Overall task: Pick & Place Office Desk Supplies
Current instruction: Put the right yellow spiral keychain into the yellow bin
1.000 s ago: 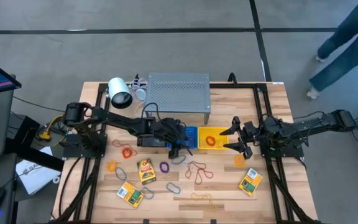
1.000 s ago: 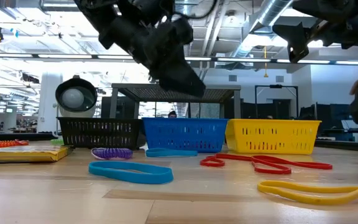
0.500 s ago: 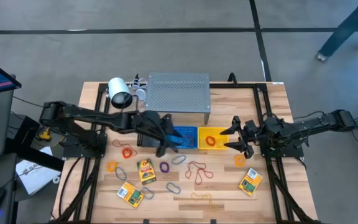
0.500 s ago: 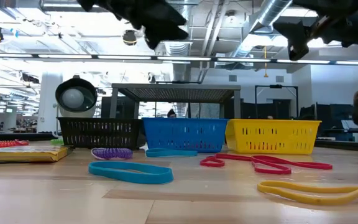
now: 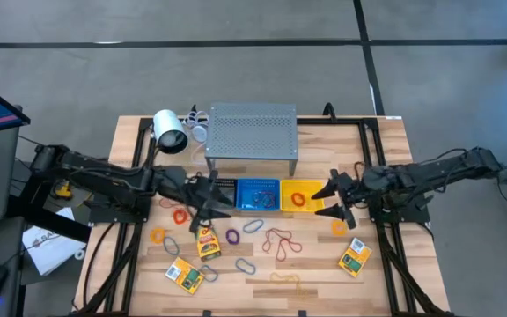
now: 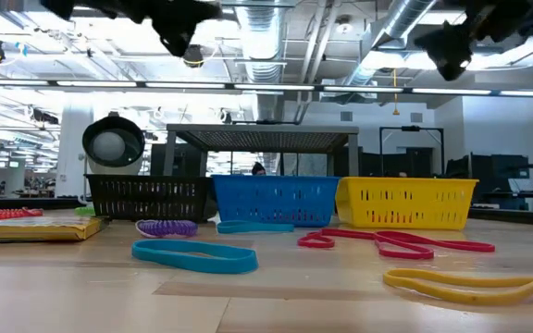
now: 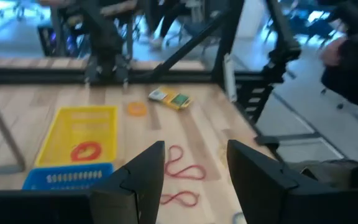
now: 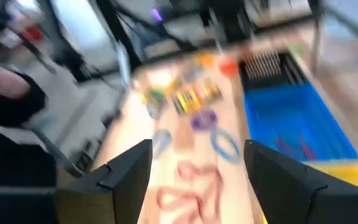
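Left gripper (image 5: 208, 204) hovers beside the blue basket (image 5: 258, 195), right gripper (image 5: 332, 200) by the yellow basket (image 5: 302, 195); both jaws open, empty

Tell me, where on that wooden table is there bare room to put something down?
The near edge of the wooden table is barest, between the yellow band loop and the yellow-and-green pack. The far right corner, right of the grey perforated metal shelf, is also free. The middle is crowded with loops and the blue basket and yellow basket.

Overhead and table-level cameras share the baskets (image 5: 278, 195); wrist cameras look forward.
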`<state>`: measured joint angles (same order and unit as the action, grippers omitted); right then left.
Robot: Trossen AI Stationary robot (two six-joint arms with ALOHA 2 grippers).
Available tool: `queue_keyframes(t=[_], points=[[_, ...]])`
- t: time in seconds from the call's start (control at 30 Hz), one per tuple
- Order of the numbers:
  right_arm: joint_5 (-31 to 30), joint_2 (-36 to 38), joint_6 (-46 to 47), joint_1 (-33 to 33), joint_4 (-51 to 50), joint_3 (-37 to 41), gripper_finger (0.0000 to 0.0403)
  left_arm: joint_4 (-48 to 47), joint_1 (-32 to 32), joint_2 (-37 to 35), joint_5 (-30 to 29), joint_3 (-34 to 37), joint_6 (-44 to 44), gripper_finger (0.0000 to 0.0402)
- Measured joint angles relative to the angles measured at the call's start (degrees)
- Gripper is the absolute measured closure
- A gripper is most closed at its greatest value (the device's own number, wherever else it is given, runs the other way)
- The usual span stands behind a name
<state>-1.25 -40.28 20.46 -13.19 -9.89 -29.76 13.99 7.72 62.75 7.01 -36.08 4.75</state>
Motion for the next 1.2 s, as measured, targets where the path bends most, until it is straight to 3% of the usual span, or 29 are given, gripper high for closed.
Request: queue_keyframes(t=[0.2,0.43,0.87,1.2], points=[[-5.66,-5.62,11.38,-2.57,-23.71,-6.09,0.0154,3.87,0.62,-3.16,-0.07,5.00,0.24,0.0231],[-6.20,-11.57,24.80,-5.51,-36.85,-6.40,0.0154,4.62,0.60,-3.35,-0.07,6.32,0.24,0.0231],[-6.57,-22.60,37.88,-11.73,-45.18,-6.40,0.0154,4.21,0.58,-3.35,-0.07,6.32,0.04,0.0231],[-6.56,-32.19,38.70,-14.29,-42.63,-6.36,0.0154,4.08,0.58,-3.32,-0.07,6.32,0.04,0.0231]])
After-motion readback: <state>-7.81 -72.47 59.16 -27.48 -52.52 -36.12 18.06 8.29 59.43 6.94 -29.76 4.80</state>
